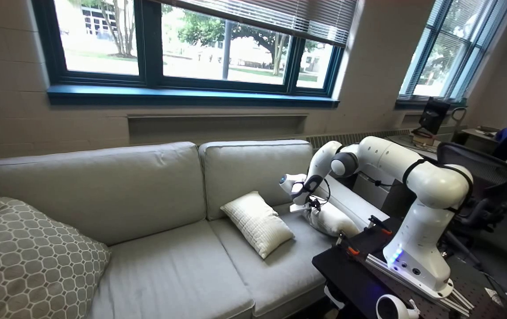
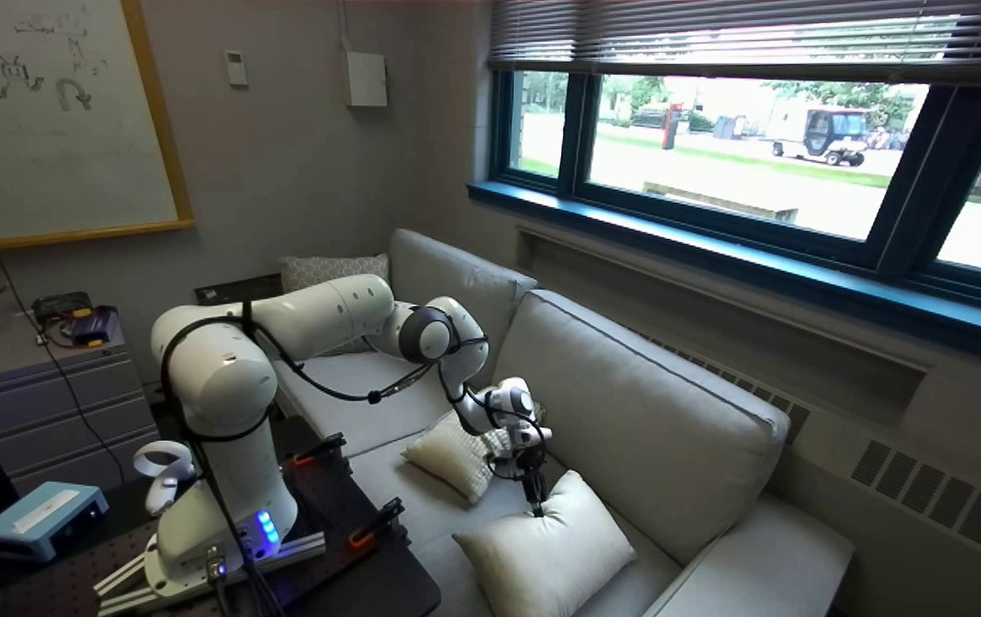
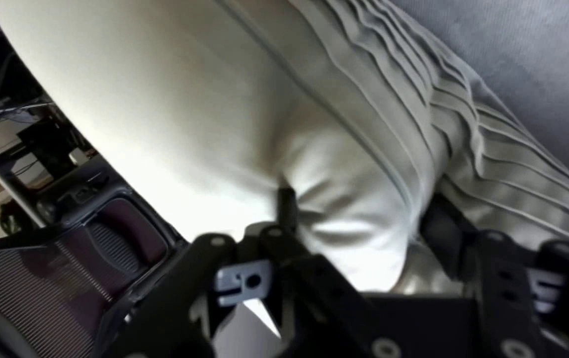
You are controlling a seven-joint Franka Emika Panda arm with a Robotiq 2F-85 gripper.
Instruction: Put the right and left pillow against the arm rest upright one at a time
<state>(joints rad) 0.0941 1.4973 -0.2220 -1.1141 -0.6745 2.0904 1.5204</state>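
Pinched pillow (image 2: 546,548), left of the arm rest (image 2: 768,555)

In an exterior view, the pillow lies bottom centre, below the fingers (image 2: 535,494), long axis unclear; we judge the move runs rightward. Partly apart, they pinch its bunched edge, how firmly we cannot tell. Only the wrist view shows both fingertips (image 3: 287,205).

Bright blue-framed window (image 2: 751,163), whiteboard (image 2: 53,137)

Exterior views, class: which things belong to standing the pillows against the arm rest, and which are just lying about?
For the job: gripper, touched pillow, other pillow, arm rest.
Just lying about: grey patterned cushion, blue box, mesh office chair.
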